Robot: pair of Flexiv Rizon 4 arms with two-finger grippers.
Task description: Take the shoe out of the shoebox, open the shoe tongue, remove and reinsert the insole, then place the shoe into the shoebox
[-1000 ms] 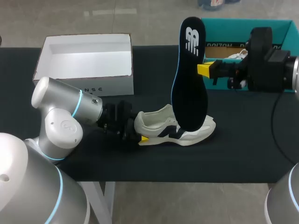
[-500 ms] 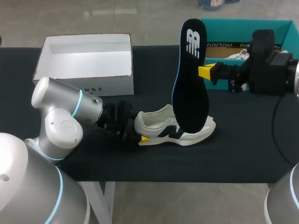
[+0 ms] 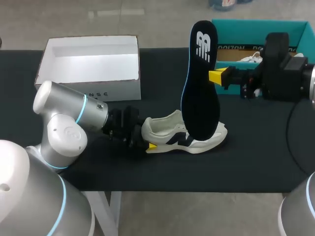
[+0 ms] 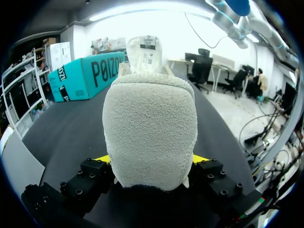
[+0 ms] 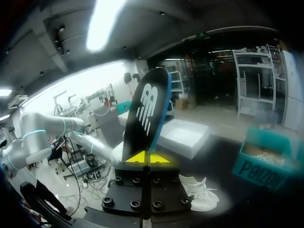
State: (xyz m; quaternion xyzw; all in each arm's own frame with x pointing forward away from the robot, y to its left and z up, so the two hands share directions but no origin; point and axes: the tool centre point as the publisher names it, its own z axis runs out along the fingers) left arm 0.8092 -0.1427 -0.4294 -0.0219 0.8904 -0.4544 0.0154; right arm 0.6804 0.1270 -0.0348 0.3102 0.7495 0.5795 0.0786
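Left gripper (image 3: 149, 141) is clamped on the heel of the shoe (image 3: 172, 129), which sits upright on the table (image 3: 256, 157) just in front of the open white shoebox (image 3: 88, 66); the box's white inside shows. Right gripper (image 3: 216, 75) pinches the edge of the dark insole (image 3: 199, 93), held on end with its lower end over the shoe's toe half. The teal box (image 3: 246, 22) behind it holds another white shoe (image 3: 250, 58).
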